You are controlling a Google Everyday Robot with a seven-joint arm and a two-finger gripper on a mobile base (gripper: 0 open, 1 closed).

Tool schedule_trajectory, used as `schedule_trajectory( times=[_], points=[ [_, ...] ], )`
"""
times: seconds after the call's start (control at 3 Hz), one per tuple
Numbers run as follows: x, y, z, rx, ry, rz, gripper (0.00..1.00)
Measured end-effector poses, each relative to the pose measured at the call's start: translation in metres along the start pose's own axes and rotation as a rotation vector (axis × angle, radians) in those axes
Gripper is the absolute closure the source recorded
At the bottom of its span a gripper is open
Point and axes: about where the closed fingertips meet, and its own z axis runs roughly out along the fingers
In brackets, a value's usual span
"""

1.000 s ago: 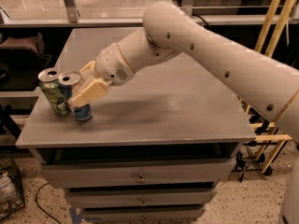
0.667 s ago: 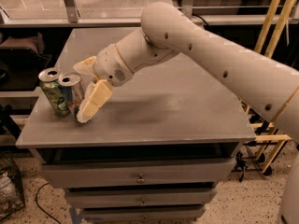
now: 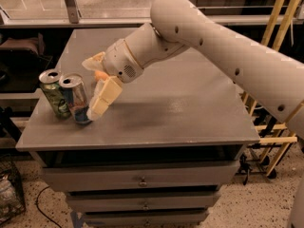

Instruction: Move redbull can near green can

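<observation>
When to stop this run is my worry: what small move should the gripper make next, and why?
Probably lift the gripper up and away from the cans without closing it. The redbull can stands upright right beside the green can, apparently touching it, so the placing looks done. The gripper is open, with one finger close against the redbull can, so a careless sideways sweep could tip it.

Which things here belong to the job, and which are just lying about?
Job: redbull can, green can, gripper open beside the redbull can.
Lying about: drawer table, wooden frame, wire basket.
</observation>
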Motion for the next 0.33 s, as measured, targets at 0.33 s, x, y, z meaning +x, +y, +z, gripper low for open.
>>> schedule_trajectory(
  times=[0.33],
  points=[
    [0.0040, 0.0010, -0.0454, 0.049, 0.078, 0.004, 0.00]
  ],
)
